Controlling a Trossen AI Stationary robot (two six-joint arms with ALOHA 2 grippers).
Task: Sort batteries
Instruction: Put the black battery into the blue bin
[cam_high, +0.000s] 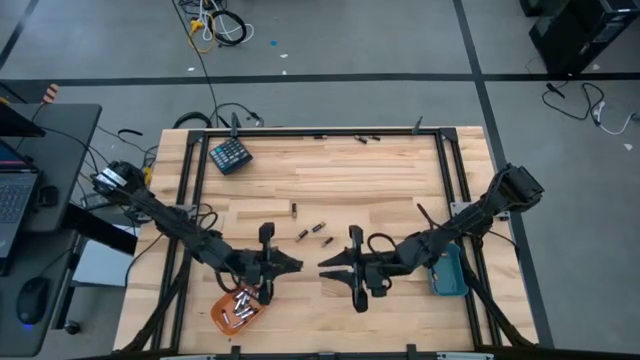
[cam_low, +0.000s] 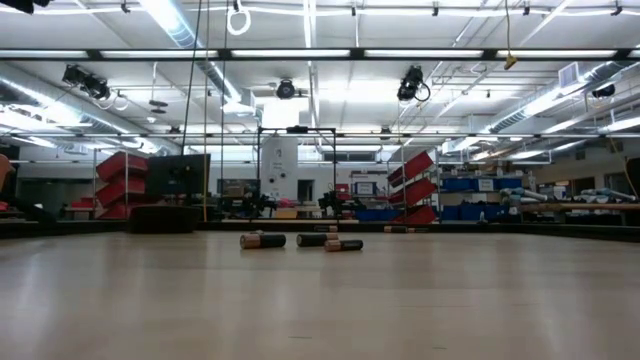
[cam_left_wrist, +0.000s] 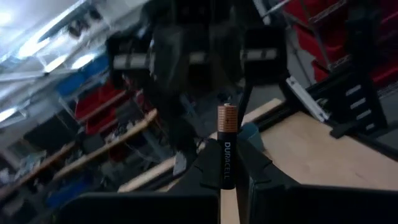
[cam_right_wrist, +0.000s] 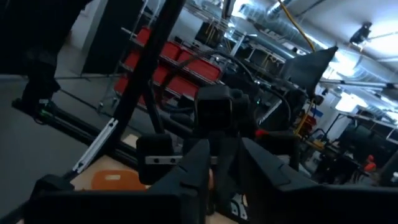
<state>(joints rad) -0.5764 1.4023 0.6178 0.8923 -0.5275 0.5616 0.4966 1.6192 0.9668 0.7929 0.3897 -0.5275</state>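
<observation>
My left gripper (cam_high: 298, 266) hovers above the table's near middle, pointing toward the right edge, shut on one black battery with a copper end (cam_left_wrist: 226, 146). My right gripper (cam_high: 322, 268) faces it from the right, fingertips close to the left ones. Its fingers stand apart in the right wrist view (cam_right_wrist: 227, 180), so it is open; I cannot tell whether it touches anything. Several loose batteries (cam_high: 318, 229) lie on their sides mid-table, three of them in the low view (cam_low: 312, 240). An orange tray (cam_high: 225, 318) near the front left holds several batteries. My left gripper pinches the battery's black lower end (cam_left_wrist: 225, 180) between its two fingertips. The fingers (cam_left_wrist: 205, 171) reach out level and lie across the battery. The battery stands upright above the fingertips, copper end (cam_left_wrist: 227, 115) up, lifted clear of the table.
A blue tray (cam_high: 447, 272) sits at the right, under my right arm. A dark teal keypad-like block (cam_high: 230, 155) lies at the far left. Two or three more batteries (cam_high: 365, 138) lie at the far edge. Black frame rails run along the table's sides.
</observation>
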